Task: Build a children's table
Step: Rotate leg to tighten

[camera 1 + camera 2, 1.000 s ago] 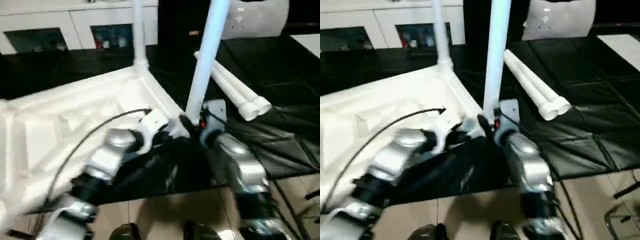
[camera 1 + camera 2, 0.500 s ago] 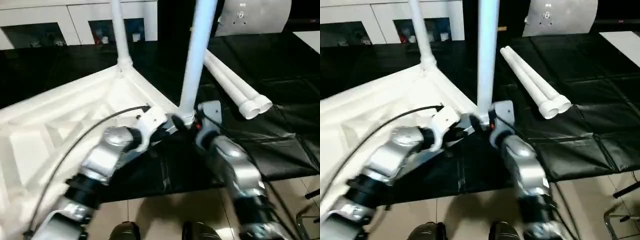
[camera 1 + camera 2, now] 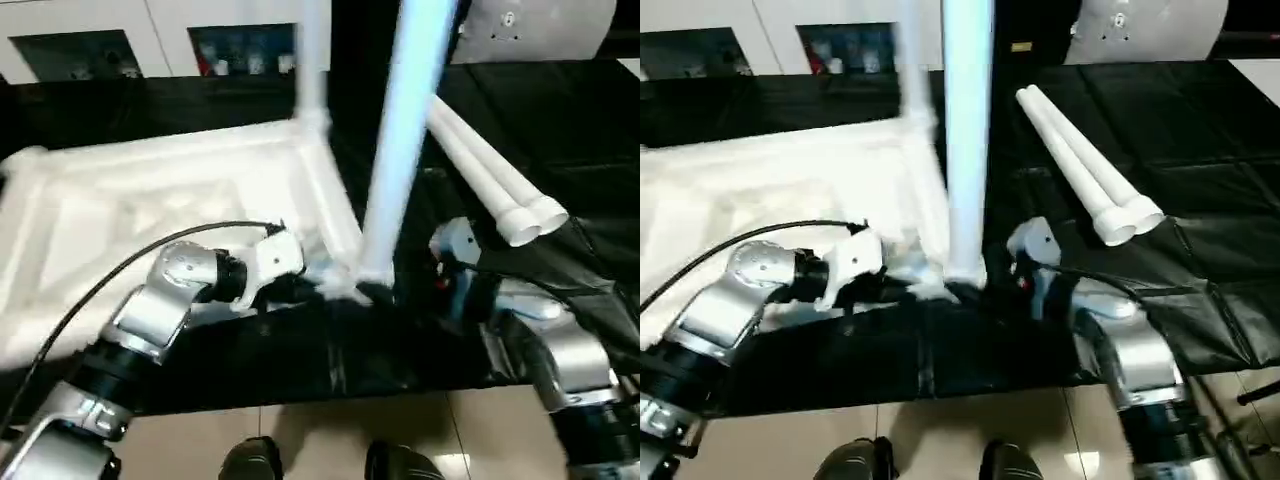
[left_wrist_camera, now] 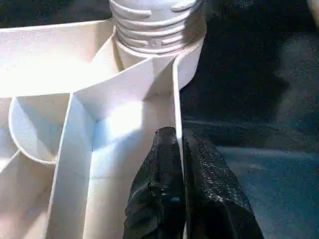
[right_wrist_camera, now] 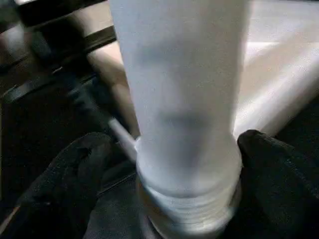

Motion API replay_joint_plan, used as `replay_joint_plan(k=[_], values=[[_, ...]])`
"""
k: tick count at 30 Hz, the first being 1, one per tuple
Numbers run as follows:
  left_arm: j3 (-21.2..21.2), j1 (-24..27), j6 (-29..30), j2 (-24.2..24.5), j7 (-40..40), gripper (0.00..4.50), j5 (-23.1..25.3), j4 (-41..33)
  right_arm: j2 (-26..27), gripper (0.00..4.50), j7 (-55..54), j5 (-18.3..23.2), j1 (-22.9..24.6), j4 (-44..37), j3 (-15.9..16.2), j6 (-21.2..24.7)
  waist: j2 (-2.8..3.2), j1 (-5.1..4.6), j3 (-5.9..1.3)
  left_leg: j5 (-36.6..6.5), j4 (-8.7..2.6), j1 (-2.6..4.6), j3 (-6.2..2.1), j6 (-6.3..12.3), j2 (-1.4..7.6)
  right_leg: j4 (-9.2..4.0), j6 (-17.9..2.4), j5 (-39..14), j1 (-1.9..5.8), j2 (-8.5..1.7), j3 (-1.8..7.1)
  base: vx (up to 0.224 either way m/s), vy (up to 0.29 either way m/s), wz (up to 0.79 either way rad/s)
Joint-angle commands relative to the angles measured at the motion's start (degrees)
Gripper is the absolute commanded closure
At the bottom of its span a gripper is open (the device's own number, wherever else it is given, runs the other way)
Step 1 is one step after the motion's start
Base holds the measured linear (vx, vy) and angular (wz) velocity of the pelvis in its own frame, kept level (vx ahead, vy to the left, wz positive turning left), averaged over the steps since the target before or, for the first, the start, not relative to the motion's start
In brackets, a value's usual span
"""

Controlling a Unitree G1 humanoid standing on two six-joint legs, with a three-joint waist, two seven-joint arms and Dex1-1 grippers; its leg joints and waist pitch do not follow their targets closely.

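The children's table top (image 3: 150, 200) lies upside down on the black mat, ribs up. One white leg (image 3: 312, 60) stands in its far corner socket. A second leg (image 3: 400, 150) stands in the near corner socket, its threads (image 4: 154, 30) showing at the base. My left gripper (image 4: 178, 154) is shut on the thin rim wall beside that socket. My right gripper (image 3: 425, 290) is open at the near leg's base, its fingers (image 5: 75, 184) spread on either side of the leg (image 5: 179, 89). Two loose legs (image 3: 490, 175) lie side by side to the right.
The black mat (image 3: 570, 120) covers the workbench, whose front edge runs just below my arms, with tiled floor (image 3: 330, 440) and my feet beyond it. White cabinets (image 3: 90, 20) line the back. A white rounded object (image 3: 540, 25) stands at the back right.
My right gripper has opened off the near leg's base and drawn back to the right. The left gripper keeps its pinch on the rim. The camera has shifted.
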Motion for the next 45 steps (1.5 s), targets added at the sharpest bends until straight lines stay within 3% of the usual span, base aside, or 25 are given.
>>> replay_joint_plan(k=[1, 6, 12, 21, 29, 30, 33, 36, 39, 40, 41, 42, 45], values=[[-3.5, -0.9, -3.1, 0.7, -4.8, 4.5, 0.6, 1.3, -1.1, 0.04, 3.8, 0.8, -1.4, 0.4, 1.3, -0.7, -0.64, -0.23, -4.61, -9.3, -3.45, 0.73, -0.14, 6.41, 2.78, -3.72, -12.9, -13.2, 3.74, -3.94, 2.83, 0.0, 0.0, 0.0], [-5.0, -3.4, -7.0, 1.1, -8.0, 4.5, 1.1, 4.2, -2.8, 0.37, 9.6, 0.4, -3.8, 3.8, 3.8, -2.1, -0.77, 0.1, -4.16, -12.3, -3.72, 1.17, -0.06, 4.59, 3.01, -4.33, -11.6, -18.9, 3.31, -4.19, 3.01, 0.0, 0.0, 0.0], [-5.0, -5.3, -9.2, 0.5, -8.8, 4.5, 1.8, 6.9, -3.4, 0.87, 12.7, -0.3, -5.0, 5.9, 6.0, -3.2, -1.06, 0.13, -4.43, -9.2, -3.47, 0.74, 0.02, 5.54, 2.93, -3.7, -12.8, -13.9, 3.6, -4.14, 2.91, 0.0, 0.0, 0.0], [-5.0, -6.0, -11.4, 0.5, -9.9, 4.5, 1.5, 9.1, -3.0, 1.64, 15.4, -0.1, -6.7, 8.2, 7.4, -3.9, -1.1, 0.29, -4.27, -9.6, -3.53, 0.72, 0.0, 5.71, 3.06, -3.77, -12.8, -15.3, 3.56, -4.24, 2.84, 0.0, 0.0, 0.0], [-4.7, -6.0, -12.2, 0.4, -9.8, 4.5, 1.7, 10.2, -3.2, 1.76, 16.6, -0.5, -7.0, 9.0, 8.4, -4.1, -1.08, 0.24, -4.06, -10.3, -3.71, 0.71, -0.04, 5.4, 3.14, -3.9, -12.4, -16.7, 3.48, -4.27, 2.86, 0.0, 0.0, 0.0], [-4.2, -5.4, -11.0, 0.1, -9.1, 4.5, 1.1, 9.7, -2.8, 1.76, 16.4, 0.3, -6.0, 7.9, 8.4, -2.9, -0.82, 0.29, -3.96, -10.4, -3.76, 0.71, -0.09, 5.31, 3.17, -3.9, -12.5, -16.7, 3.43, -4.3, 2.88, 0.0, 0.0, 0.0], [-3.7, -5.0, -9.9, -0.2, -8.4, 4.5, 0.7, 9.0, -2.4, 1.77, 15.7, 1.0, -5.2, 6.9, 8.1, -1.6, -0.95, 0.26, -3.95, -10.8, -3.82, 0.77, -0.02, 5.2, 3.19, -3.92, -12.7, -16.5, 3.45, -4.22, 2.92, 0.0, 0.0, 0.0], [-0.8, -3.5, -0.4, -2.7, -1.0, 4.5, -0.2, 5.1, 1.7, 1.77, 5.3, 1.2, -1.4, 2.1, 6.6, 3.6, -0.56, 0.48, -3.7, -11.7, -4.21, 0.83, -0.15, 4.09, 3.42, -4.12, -12.5, -17.9, 3.37, -4.33, 3.06, 0.0, 0.0, 0.0], [0.9, -2.8, 3.7, -4.8, 3.3, 4.5, -0.9, 3.3, 4.3, 1.77, -0.3, 0.2, 0.0, 0.4, 6.5, 6.2, -0.75, 0.02, -3.19, -15.5, -4.61, 0.96, -0.3, 2.34, 3.05, -4.91, -10.3, -25.8, 3.13, -4.34, 2.97, 0.0, 0.0, 0.0], [1.6, -2.5, 5.9, -6.2, 5.4, 4.5, -1.3, 2.2, 6.7, 1.77, -4.0, 0.4, 0.4, -0.3, 5.9, 8.3, -0.66, -0.3, -2.89, -18.0, -4.8, 1.14, -0.5, 1.27, 2.9, -5.56, -7.9, -31.5, 3.02, -4.53, 3.02, 0.0, 0.0, 0.0], [2.1, -2.2, 7.8, -7.8, 7.9, 4.5, -1.2, 1.1, 9.7, 1.77, -7.9, 0.7, 0.7, -1.0, 5.3, 10.0, -0.53, -0.35, -2.7, -18.9, -4.87, 1.3, -0.54, 1.05, 2.83, -5.86, -7.3, -33.4, 2.74, -4.51, 3.02, 0.0, 0.0, 0.0], [2.2, -2.2, 8.4, -8.4, 8.9, 4.5, -1.1, 0.9, 11.0, 1.78, -9.6, 0.7, 0.8, -1.0, 5.0, 10.6, -0.59, -0.67, -2.44, -21.4, -4.99, 1.44, -0.87, 0.26, 2.59, -6.42, -5.5, -38.3, 2.66, -4.71, 2.65, 0.0, 0.0, 0.0], [2.6, -2.3, 11.0, -11.4, 13.3, 4.5, -0.2, 0.4, 16.4, 1.78, -16.3, 0.4, 0.6, -0.8, 4.0, 12.6, -0.63, -1.57, -2.58, -23.6, -5.17, 1.81, -1.17, -0.35, 2.41, -7.2, -2.9, -41.3, 2.52, -4.7, 2.31, 0.0, 0.0, 0.0]])
